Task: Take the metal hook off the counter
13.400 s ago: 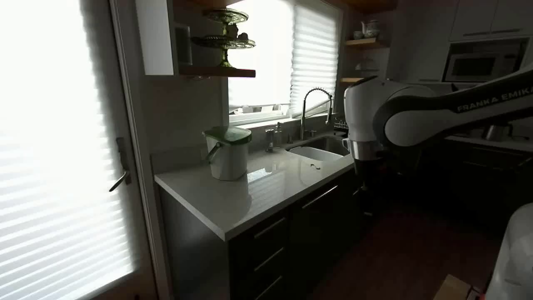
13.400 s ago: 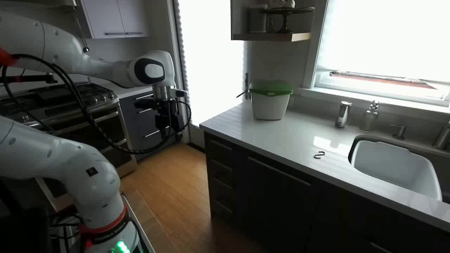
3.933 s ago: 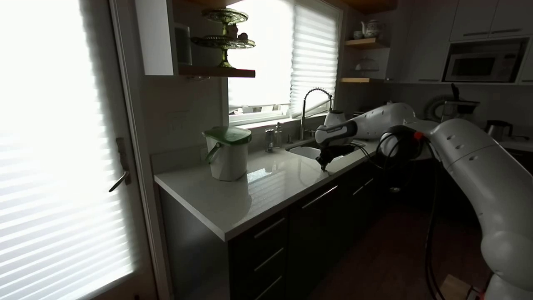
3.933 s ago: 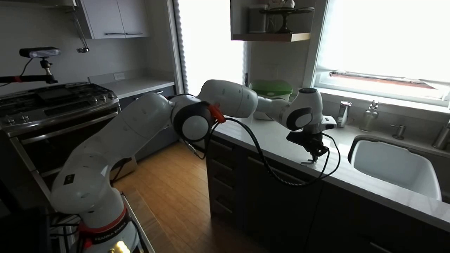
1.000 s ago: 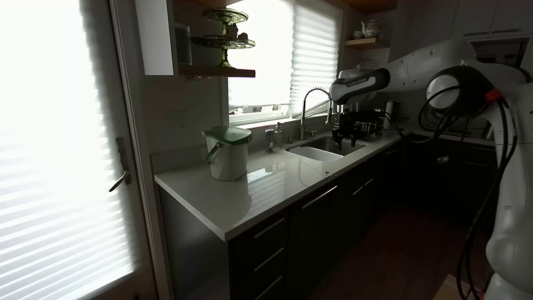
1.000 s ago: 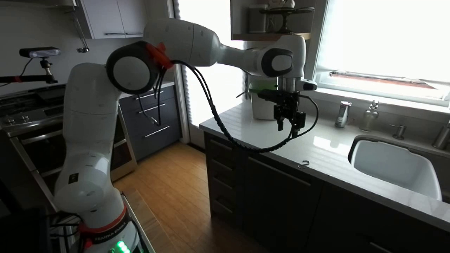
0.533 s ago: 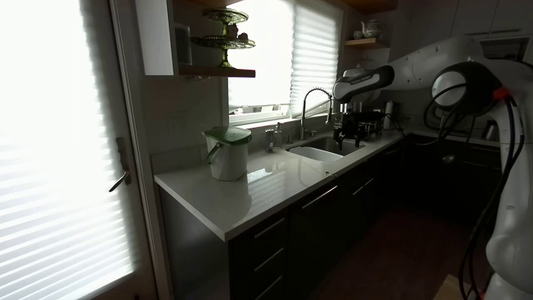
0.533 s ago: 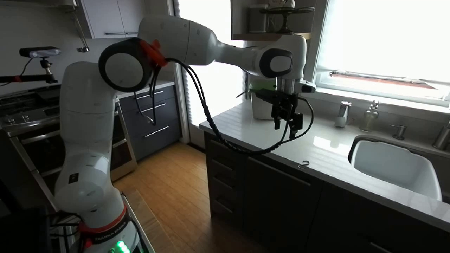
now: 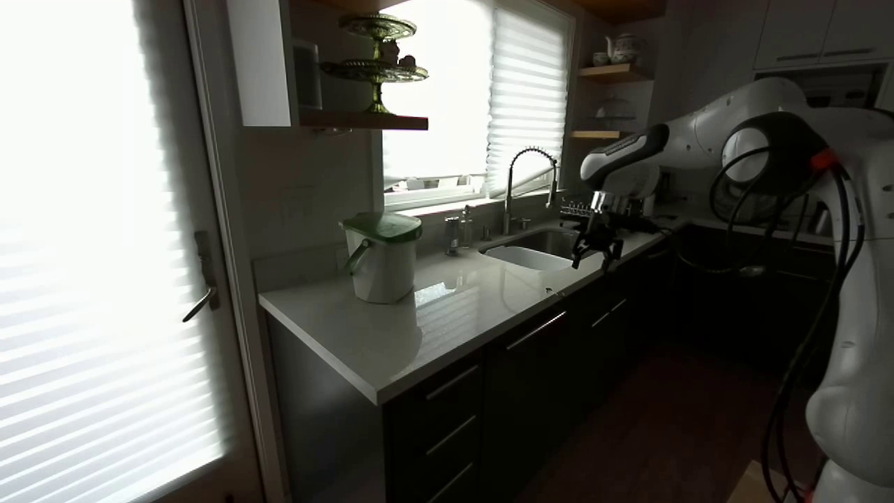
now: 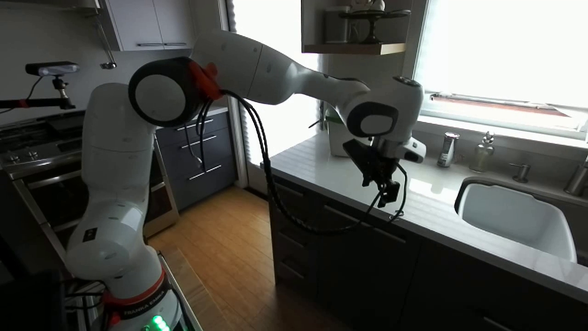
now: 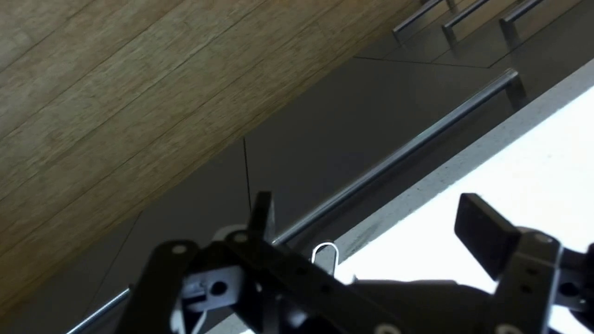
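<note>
The metal hook, a thin S-shape, lies at the front edge of the pale counter [image 9: 433,335] in both exterior views [image 9: 555,292] [image 10: 396,214]. In the wrist view one loop of the hook [image 11: 325,244] sticks out past the edge of the counter [image 11: 431,227]; my finger linkage hides the rest. My gripper [image 9: 592,265] is open and empty, tilted, a little above the counter edge near the hook. It also shows in an exterior view [image 10: 375,194], where its cable crosses in front of the hook. In the wrist view its fingers [image 11: 366,211] are wide apart.
A white bin with a green lid [image 9: 383,258] stands on the counter. A sink with a white basin [image 10: 514,220], an arched faucet [image 9: 510,188], a can [image 10: 448,149] and a glass bottle [image 10: 483,152] are behind. A bar handle [image 11: 403,153] runs below the counter edge.
The hook has shifted from farther in to the counter's front edge since the oldest frames. My gripper was down at it, then raised and open; in the last half second it lowers and tilts.
</note>
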